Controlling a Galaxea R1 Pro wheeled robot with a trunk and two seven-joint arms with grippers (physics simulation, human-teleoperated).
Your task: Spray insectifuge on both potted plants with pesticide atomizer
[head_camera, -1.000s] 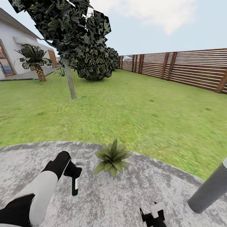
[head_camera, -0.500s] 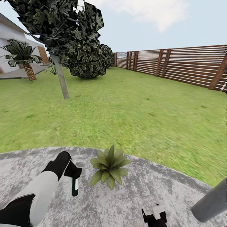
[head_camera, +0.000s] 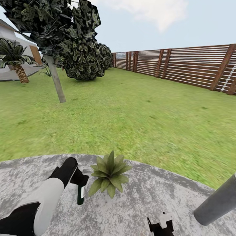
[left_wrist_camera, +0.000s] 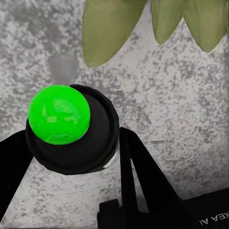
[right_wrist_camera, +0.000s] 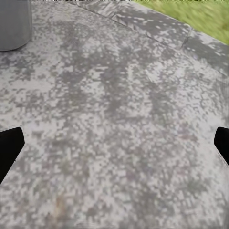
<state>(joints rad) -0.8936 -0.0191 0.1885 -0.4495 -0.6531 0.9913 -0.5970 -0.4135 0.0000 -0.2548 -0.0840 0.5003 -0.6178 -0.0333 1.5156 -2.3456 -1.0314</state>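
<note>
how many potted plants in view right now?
1. The potted plant sits on the grey patio near its edge, just right of the spray bottle. A second may be outside the frame.

The patio was grey with a mottled pattern of pale and dark specks, and the lawn behind it was bright green. The potted plant had olive green pointed leaves, while the pesticide atomizer showed a dark green body with a white label, and in the left wrist view its top was vivid green on black. The fence was reddish brown with thin horizontal slats, the bollard was plain grey, and the left arm was white with black parts.
</note>
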